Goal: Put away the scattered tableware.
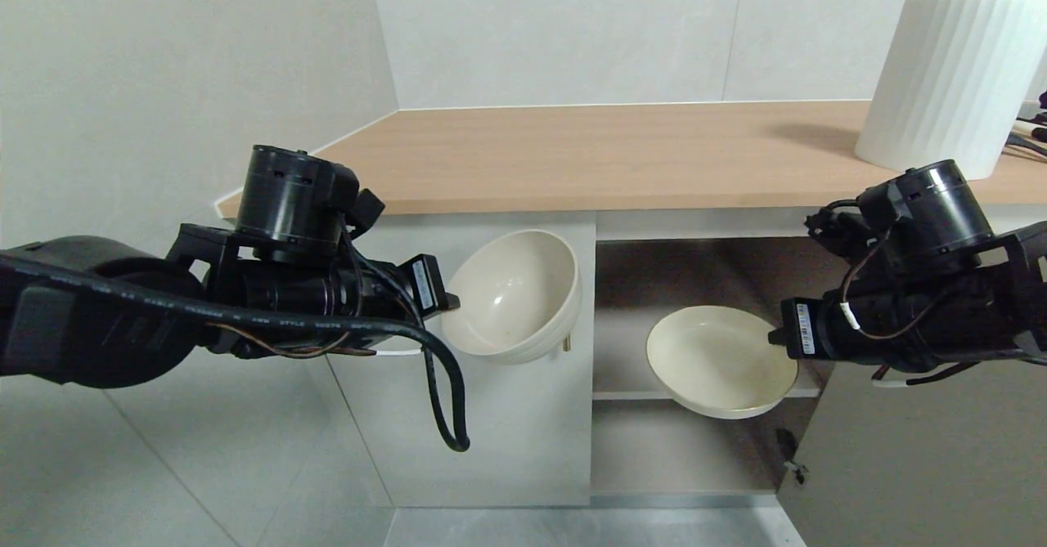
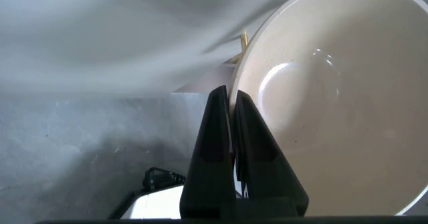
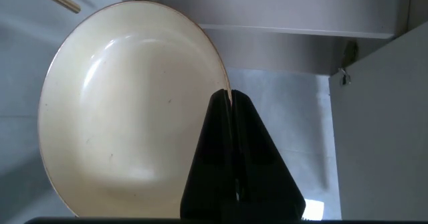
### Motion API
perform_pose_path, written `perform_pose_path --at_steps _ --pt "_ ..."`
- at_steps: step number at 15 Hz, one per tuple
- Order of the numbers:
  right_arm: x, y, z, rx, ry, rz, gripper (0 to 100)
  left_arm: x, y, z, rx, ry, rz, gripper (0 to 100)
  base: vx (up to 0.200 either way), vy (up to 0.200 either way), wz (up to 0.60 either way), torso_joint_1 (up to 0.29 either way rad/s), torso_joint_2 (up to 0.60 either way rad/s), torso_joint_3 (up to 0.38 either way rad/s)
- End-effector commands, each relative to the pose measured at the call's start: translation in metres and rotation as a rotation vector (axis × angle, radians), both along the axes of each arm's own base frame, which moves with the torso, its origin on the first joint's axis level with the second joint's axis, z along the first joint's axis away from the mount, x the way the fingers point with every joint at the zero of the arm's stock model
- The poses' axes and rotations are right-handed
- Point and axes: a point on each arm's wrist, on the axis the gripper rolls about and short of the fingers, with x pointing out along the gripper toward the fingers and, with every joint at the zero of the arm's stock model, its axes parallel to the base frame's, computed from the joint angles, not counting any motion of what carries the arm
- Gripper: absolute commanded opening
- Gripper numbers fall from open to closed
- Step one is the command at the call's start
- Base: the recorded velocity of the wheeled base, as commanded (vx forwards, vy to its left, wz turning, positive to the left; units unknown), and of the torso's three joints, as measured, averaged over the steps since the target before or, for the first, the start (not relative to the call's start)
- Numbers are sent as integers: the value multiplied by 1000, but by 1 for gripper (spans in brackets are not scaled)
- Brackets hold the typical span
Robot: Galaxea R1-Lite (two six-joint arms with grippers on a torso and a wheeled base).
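From the head, my left claw (image 1: 448, 302) was clamped on the rim of a deep cream bowl (image 1: 511, 293), tipped on its side with its hollow facing me, in front of the closed cabinet door (image 1: 507, 441). At about four o'clock from that bowl, my right claw (image 1: 775, 337) pinched the rim of a shallow cream bowl (image 1: 720, 359), which hung nearly level before the open cabinet, over the front edge of its shelf (image 1: 622, 394). The wooden countertop (image 1: 589, 154) ran across at twelve o'clock, and a white ribbed container (image 1: 949, 81) stood on it at two o'clock.

From the left wrist, my left claw (image 2: 231, 100) had both fingers pressed together on the deep cream bowl's (image 2: 334, 97) rim, one inside and one outside. A brass door handle (image 2: 243, 38) showed just beyond the rim.

From the right wrist, my right claw (image 3: 229, 98) gripped the shallow cream bowl (image 3: 127, 103) the same way, its rim caught between the closed fingers.
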Motion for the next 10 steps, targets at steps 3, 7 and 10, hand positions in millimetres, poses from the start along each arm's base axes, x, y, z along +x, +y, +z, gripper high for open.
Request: perform_pose_path --at_steps 3,7,10 --pt "18 7 -22 -23 43 -4 0 0 0 -1 1 3 -1 0 0 0 0 0 0 0" --pt "52 14 -64 -46 98 -36 0 0 -1 -1 1 3 -2 0 0 0 0 0 0 0" --pt "76 18 -97 -88 84 -99 0 -1 -2 -1 2 4 -7 0 0 0 0 0 0 0"
